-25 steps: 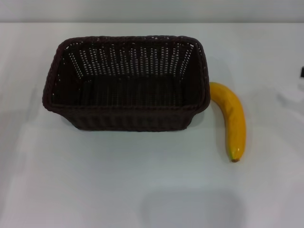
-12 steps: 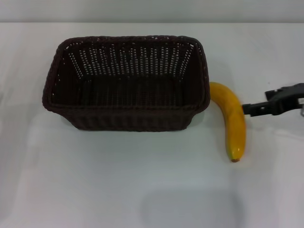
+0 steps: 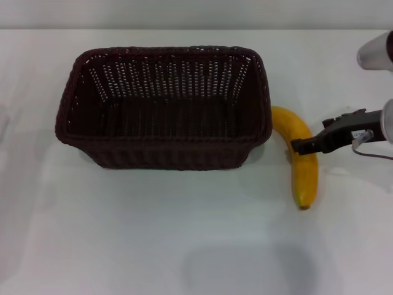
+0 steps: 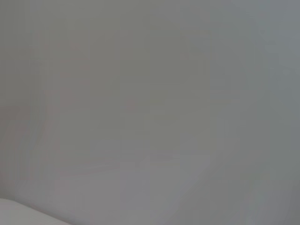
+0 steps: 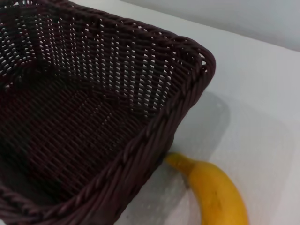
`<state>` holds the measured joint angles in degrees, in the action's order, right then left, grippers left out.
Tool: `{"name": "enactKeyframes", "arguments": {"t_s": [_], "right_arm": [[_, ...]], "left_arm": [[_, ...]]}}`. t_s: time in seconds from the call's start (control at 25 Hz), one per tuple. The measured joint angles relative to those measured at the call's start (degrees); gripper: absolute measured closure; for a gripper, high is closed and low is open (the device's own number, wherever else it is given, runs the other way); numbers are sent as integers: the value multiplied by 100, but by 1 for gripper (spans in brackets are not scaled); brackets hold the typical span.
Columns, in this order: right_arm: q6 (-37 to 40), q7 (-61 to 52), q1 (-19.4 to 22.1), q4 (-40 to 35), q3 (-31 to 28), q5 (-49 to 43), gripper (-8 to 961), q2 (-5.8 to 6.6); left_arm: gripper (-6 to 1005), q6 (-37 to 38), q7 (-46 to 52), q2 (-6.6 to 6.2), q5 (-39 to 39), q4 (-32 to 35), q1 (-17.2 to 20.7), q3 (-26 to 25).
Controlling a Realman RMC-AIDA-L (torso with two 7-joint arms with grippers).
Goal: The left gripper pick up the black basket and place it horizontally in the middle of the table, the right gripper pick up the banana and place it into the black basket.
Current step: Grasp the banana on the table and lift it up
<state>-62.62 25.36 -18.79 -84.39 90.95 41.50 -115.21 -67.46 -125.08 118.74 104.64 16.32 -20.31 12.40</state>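
On the white table (image 3: 153,233), my right gripper (image 3: 295,147) reaches over the banana (image 3: 302,157) beside the black basket (image 3: 163,107); its grip I cannot tell.

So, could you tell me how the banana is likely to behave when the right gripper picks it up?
The banana looks smooth-skinned, so it may slip between the right gripper's slim fingers. Its curve suggests it could pivot if gripped off-centre. It probably stays rigid rather than drooping.

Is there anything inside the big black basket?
No, the black basket holds nothing; its woven bottom shows bare in the head and right wrist views. The banana lies outside on the table, beside it.
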Motion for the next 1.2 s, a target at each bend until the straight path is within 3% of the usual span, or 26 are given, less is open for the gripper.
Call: {"name": "enactKeyframes", "arguments": {"t_s": [0.72, 0.84, 1.2], "right_arm": [[352, -58, -361, 730, 121, -211, 128, -11], [388, -59, -361, 712, 95, -310, 352, -9], [437, 28, -362, 690, -226, -486, 438, 15]], "left_arm": [[282, -46, -104, 9, -6, -1, -46, 17], [282, -48, -99, 9, -6, 0, -44, 17], [283, -69, -95, 9, 24, 0, -49, 16]]}}
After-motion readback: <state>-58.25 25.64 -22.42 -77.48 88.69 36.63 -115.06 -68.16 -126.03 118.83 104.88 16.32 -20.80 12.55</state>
